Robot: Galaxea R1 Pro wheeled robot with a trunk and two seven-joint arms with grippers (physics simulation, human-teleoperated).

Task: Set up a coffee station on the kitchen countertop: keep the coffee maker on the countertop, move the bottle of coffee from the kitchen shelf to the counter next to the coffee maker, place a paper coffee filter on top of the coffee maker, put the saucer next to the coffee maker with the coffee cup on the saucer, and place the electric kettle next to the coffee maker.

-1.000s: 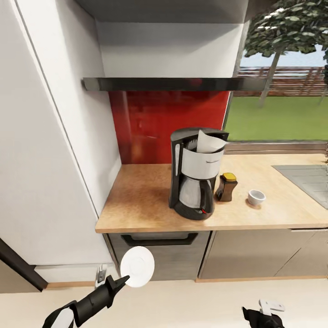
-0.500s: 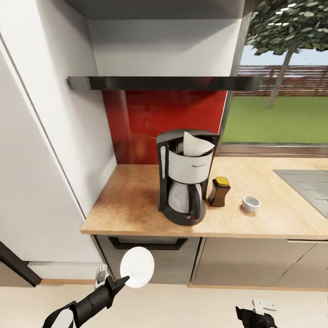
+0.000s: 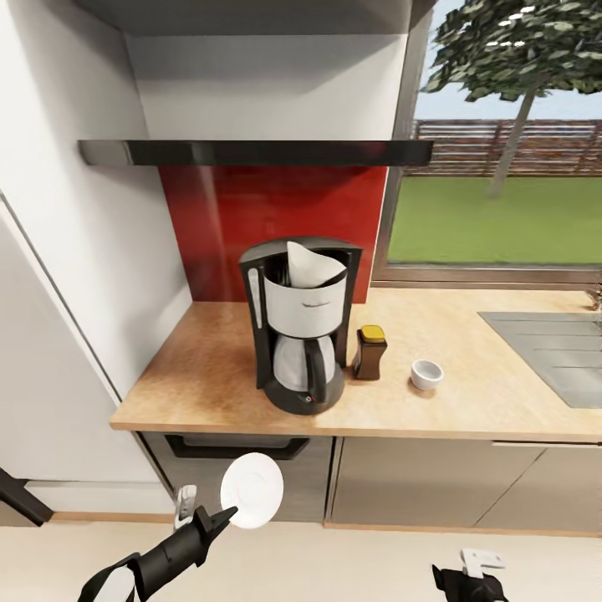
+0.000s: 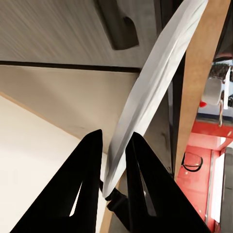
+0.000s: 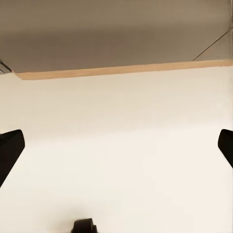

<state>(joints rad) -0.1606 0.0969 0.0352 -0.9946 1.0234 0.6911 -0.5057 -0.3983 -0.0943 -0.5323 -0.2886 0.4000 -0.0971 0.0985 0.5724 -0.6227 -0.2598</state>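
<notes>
Camera panned since earlier frame. Left gripper (image 4: 115,145) still clamps saucer (image 3: 252,489) edge. Right gripper (image 5: 116,150) spread wide, seemingly empty. Paper coffee filter (image 3: 310,265) sits in coffee maker (image 3: 301,322).

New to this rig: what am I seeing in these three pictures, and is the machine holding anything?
It is a simulated two-armed robot. The large picture looks down from its head. The kitchen countertop carries the coffee maker with the paper coffee filter on top, then the bottle of coffee and the coffee cup. The other two pictures come from cameras by each gripper. The left gripper is shut on the saucer, gripping its edge. The right gripper is open over bare floor.
</notes>
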